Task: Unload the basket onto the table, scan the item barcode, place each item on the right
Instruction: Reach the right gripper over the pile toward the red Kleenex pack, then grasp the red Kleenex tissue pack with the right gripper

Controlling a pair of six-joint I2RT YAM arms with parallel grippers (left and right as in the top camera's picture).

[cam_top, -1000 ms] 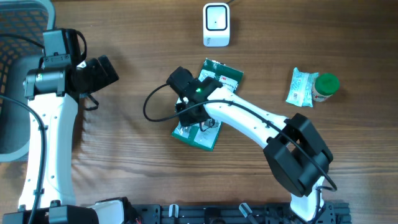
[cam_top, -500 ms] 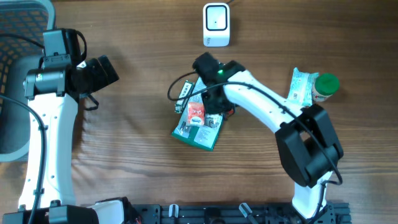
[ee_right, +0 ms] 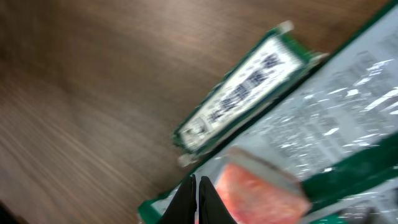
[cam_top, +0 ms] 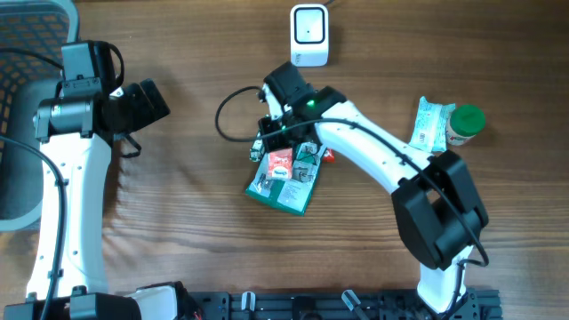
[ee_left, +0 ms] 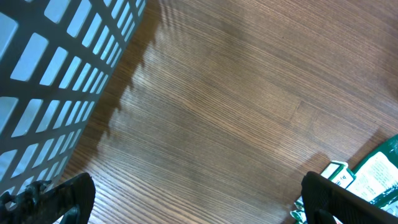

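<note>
**Overhead view.** A white scanner [cam_top: 309,36] is set at the far edge of the desk [cam_top: 178,240]. The item, a green packet [cam_top: 283,185], is laid flat on the robot's side of the scanner, apart from it. A slim green stick pack [cam_top: 260,142] is found at the packet's upper left corner. The right pincer [cam_top: 277,135] is lowered over that corner, between scanner and packet. A second packet [cam_top: 430,124] and a green-lidded jar [cam_top: 466,121] are placed well to the right of the scanner, and a mesh basket [cam_top: 27,53] far to its left. The left pincer [cam_top: 151,102] is parked left of the scanner, near the basket.

**Left wrist view.** The left pincer is shown spread wide and empty. Only bare desk, the basket's wall, the stick pack and one corner of the packet are seen.

**Right wrist view.** Blurred. The right pincer's tips are shown pressed together with nothing seen between them, over the packet's clear window. This is not resolved from overhead. The scanner is seen only from overhead.

**Progress, as judged.** No grip is made and the packet is not lifted. Grasping, presenting the barcode and scanning are all left to do.
</note>
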